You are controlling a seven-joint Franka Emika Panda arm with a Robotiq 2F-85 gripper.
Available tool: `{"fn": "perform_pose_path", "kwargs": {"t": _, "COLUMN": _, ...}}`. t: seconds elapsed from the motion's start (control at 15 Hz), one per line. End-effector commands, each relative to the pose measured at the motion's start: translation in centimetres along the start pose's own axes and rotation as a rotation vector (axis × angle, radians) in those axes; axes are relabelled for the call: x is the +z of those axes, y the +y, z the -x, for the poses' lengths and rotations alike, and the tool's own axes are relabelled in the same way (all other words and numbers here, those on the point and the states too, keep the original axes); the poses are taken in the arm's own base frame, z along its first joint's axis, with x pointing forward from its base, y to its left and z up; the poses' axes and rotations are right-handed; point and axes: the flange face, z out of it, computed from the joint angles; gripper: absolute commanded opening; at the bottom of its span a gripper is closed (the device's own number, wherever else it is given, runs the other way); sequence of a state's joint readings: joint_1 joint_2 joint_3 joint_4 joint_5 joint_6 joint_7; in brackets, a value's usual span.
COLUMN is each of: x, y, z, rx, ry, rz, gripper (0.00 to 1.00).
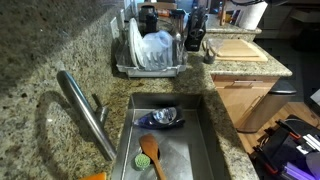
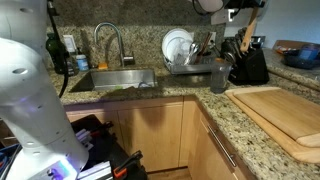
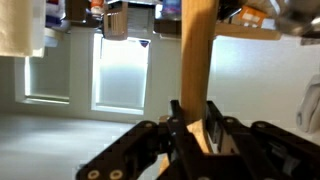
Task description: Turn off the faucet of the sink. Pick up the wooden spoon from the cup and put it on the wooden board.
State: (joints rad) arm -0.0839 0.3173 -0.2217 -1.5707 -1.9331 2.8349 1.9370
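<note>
Sink set into the counter, faucet at its long rim, dish rack just past one end of the sink, cup between rack and knife block, wooden board on the counter near the cup, wooden spoon upright between the fingers of the gripper.

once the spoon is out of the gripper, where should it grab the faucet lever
Grip the faucet lever near its free upper end, where it stands clear of the faucet tube. It is a slim rod rising beside the base on the dish rack side, so I'd come down from above, jaws closing across its thin width. The gripper now holds the wooden spoon.
</note>
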Motion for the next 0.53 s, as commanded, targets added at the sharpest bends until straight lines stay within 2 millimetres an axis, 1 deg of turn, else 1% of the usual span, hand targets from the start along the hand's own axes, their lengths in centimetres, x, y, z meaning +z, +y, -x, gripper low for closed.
{"fn": "perform_pose_path", "kwargs": {"t": 0.0, "x": -2.1, "y": 4.9, "z": -5.3, "rx": -0.036, "ry": -0.001, "rz": 0.187, "gripper": 0.07}}
{"fn": "perform_pose_path", "kwargs": {"t": 0.07, "x": -2.4, "y": 6.8, "z": -6.4, "rx": -0.049, "ry": -0.019, "rz": 0.24, "gripper": 0.07}}
{"fn": "perform_pose_path", "kwargs": {"t": 0.13, "x": -2.6, "y": 9.4, "z": -6.6, "rx": -0.031, "ry": -0.073, "rz": 0.266, "gripper": 0.07}}
{"fn": "perform_pose_path", "kwargs": {"t": 0.2, "x": -2.4, "y": 12.2, "z": -7.5, "rx": -0.004, "ry": -0.11, "rz": 0.301, "gripper": 0.07}}
{"fn": "perform_pose_path", "kwargs": {"t": 0.27, "x": -2.0, "y": 15.3, "z": -7.3, "rx": 0.037, "ry": -0.158, "rz": 0.309, "gripper": 0.07}}
{"fn": "perform_pose_path", "kwargs": {"t": 0.33, "x": -1.6, "y": 18.0, "z": -6.6, "rx": 0.079, "ry": -0.204, "rz": 0.33, "gripper": 0.07}}
{"fn": "perform_pose_path", "kwargs": {"t": 0.47, "x": -0.6, "y": 22.8, "z": -2.6, "rx": 0.165, "ry": -0.301, "rz": 0.378, "gripper": 0.07}}
